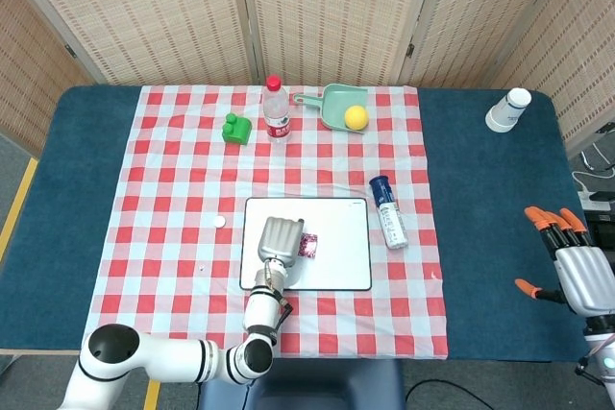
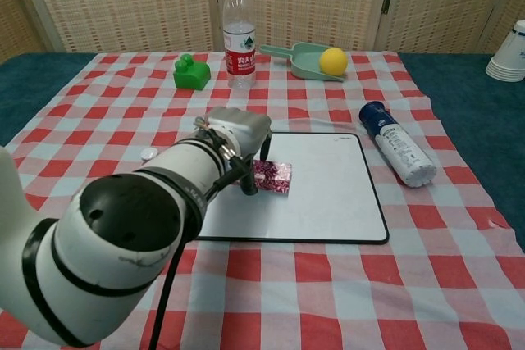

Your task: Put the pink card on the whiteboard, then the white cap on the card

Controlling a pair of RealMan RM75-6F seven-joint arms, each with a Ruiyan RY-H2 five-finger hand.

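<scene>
Holding pink card (image 2: 273, 175) over whiteboard (image 2: 328, 194): left hand (image 2: 242, 133) pinches it w/ fingers curled.
Card sits above board's left-centre; contact w/ board can't tell. Left arm hides board's left edge. White cap (image 1: 220, 222) lies left of board on checked cloth (image 1: 173, 189). Right hand (image 1: 579, 271), far right of board, fingers spread, holds nothing; partly cut off. Bamboo screens (image 1: 327, 7) behind.

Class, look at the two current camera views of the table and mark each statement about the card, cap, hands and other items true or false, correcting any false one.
1. The left hand holds the pink card over the whiteboard. True.
2. The white cap sits on the card. False: it lies on the cloth, left of the whiteboard.
3. The yellow ball lies in the green scoop. True.
4. The right hand grips the blue-capped tube. False: it holds nothing, fingers apart, far from the tube.
</scene>
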